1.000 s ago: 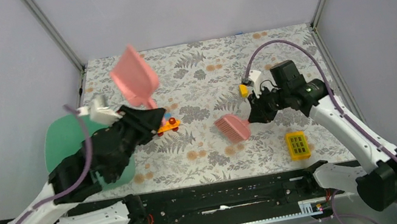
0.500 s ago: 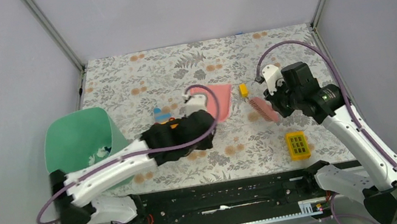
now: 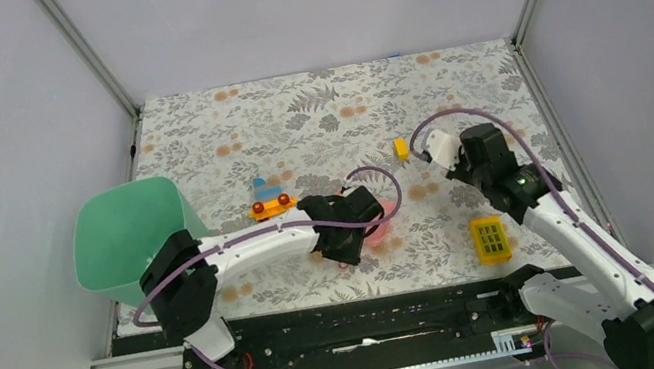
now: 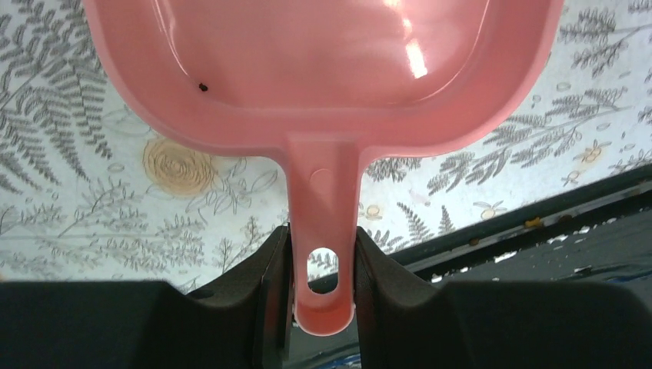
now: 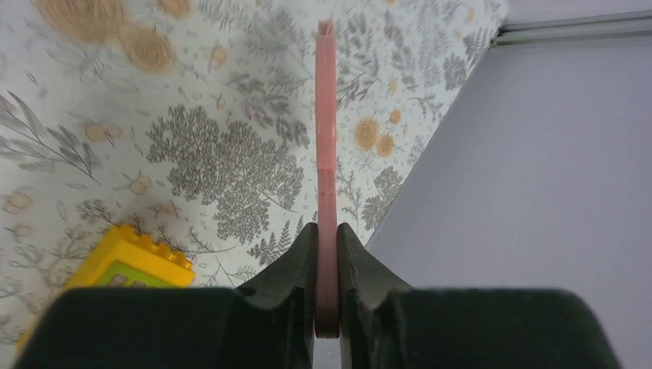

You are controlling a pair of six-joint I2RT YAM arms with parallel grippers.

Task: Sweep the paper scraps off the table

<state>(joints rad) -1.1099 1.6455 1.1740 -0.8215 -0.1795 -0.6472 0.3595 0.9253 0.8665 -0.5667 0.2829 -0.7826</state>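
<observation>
**Paper scraps: none left to see on the table**

No red, teal, navy, pink or green bits anywhere on the table (image 3: 309,106) from above. Maybe some hidden under the arms; cannot tell. Just one tiny dark speck (image 4: 203,87) inside the dustpan (image 4: 330,54), too small to call a scrap for sure. Nothing else in there. Not a clear enough look into the green bin (image 3: 123,231) to spot scraps there.

Left gripper (image 4: 323,244) squeezed shut on the dustpan handle, with the dustpan low over the table, near the middle front. Right gripper (image 5: 327,231) pinched shut on the thin pink brush (image 5: 327,115), seen edge-on above the table, not far from a small yellow block (image 3: 401,147).

By the look of it, sweeping mostly done, maybe all done. Left to do, at a guess: check under the arms for stray bits, tip out the speck, put the tools down.

Also on the table, but not scraps: a yellow block with holes (image 3: 490,239) and an orange and blue toy (image 3: 267,203).
</observation>
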